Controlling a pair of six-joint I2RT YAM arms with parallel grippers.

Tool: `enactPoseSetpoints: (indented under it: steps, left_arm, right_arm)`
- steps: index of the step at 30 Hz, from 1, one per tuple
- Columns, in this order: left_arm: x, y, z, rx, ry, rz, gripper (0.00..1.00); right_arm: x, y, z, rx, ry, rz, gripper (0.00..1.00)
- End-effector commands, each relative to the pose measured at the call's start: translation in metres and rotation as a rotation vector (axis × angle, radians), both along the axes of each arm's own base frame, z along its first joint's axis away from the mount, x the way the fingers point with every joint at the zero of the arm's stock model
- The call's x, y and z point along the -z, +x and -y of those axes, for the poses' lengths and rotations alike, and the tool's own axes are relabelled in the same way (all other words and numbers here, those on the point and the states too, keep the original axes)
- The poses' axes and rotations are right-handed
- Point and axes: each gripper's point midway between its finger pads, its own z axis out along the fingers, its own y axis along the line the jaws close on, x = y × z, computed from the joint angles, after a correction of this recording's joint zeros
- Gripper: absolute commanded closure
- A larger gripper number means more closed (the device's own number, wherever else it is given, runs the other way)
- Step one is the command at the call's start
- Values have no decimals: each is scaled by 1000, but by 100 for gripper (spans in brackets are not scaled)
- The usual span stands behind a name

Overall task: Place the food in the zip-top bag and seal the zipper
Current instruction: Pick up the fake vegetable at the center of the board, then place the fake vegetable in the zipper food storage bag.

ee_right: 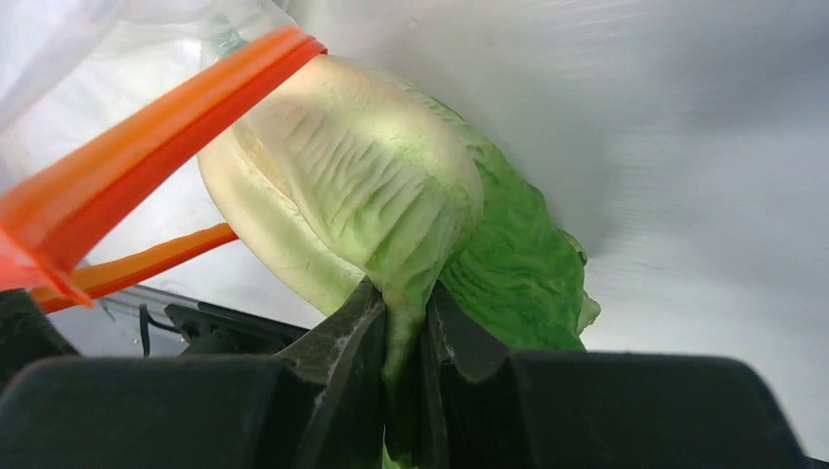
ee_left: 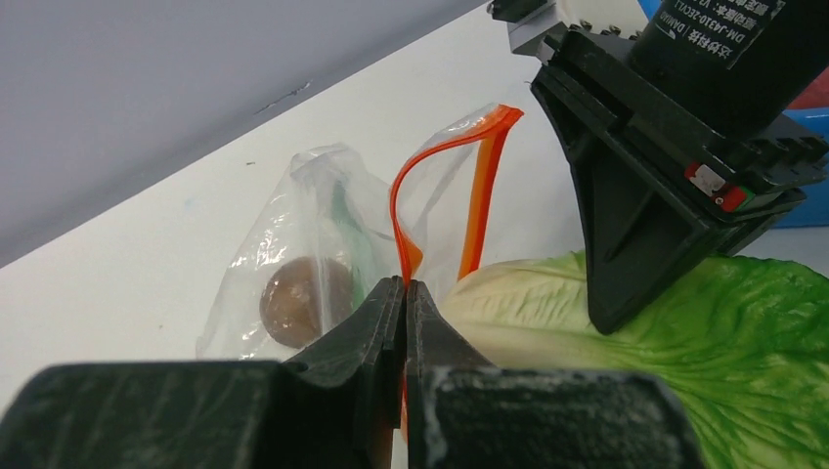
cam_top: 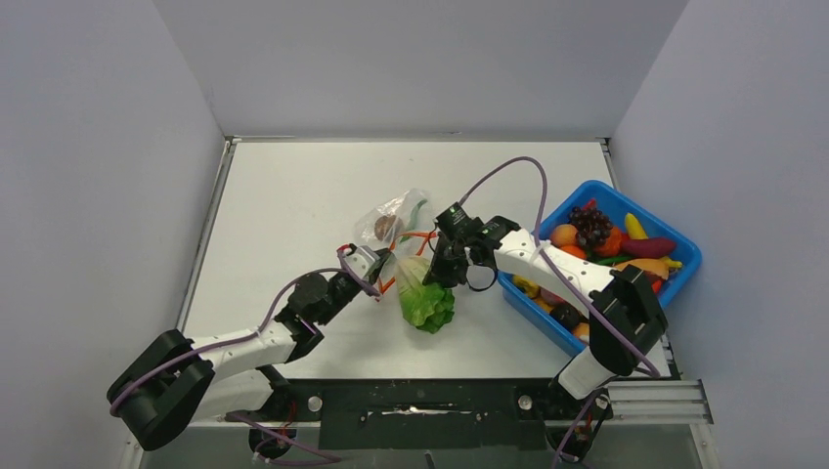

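The clear zip-top bag [cam_top: 396, 220] lies mid-table with a brown round piece [ee_left: 305, 300] inside. Its orange-red zipper [ee_left: 477, 186] stands open at the mouth. My left gripper [ee_left: 405, 293] is shut on the near zipper edge and holds the mouth up; it also shows in the top view [cam_top: 383, 277]. My right gripper [ee_right: 404, 318] is shut on the green lettuce leaf [ee_right: 391, 195] and holds it at the bag's mouth, the pale stem end towards the bag. The leaf [cam_top: 425, 298] hangs from my right gripper, and my left gripper is just left of it.
A blue bin [cam_top: 675, 230] at the right holds more toy food: dark purple grapes [cam_top: 589, 223], orange, yellow and red pieces. White walls enclose the table on three sides. The right arm reaches left from beside the bin.
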Motion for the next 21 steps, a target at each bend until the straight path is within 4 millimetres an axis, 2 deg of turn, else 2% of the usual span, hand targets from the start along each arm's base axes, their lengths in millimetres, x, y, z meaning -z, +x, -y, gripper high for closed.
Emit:
enactPoseSetpoints:
  steps: [1,4,9,12,17,21]
  left_arm:
    - [-39,10,6,-5,21,106,100]
    - [-38,9,14,34,62,126,100]
    - [-30,5,21,82,77,138,100]
    - [-27,3,22,90,63,132,100]
    - [-26,-2,22,107,56,131,100]
    - [-32,-10,20,125,30,132,100]
  right_arm:
    - [-27,23,3,78,-12,90,100]
    - [-36,24,3,91,-14,98,100]
    - [-80,23,-45,-66,289,205,100]
    - [-95,15,-60,-121,379,211,100]
    - [-107,9,-63,-140,414,242,100]
    - [-94,30,-46,-55,355,263,100]
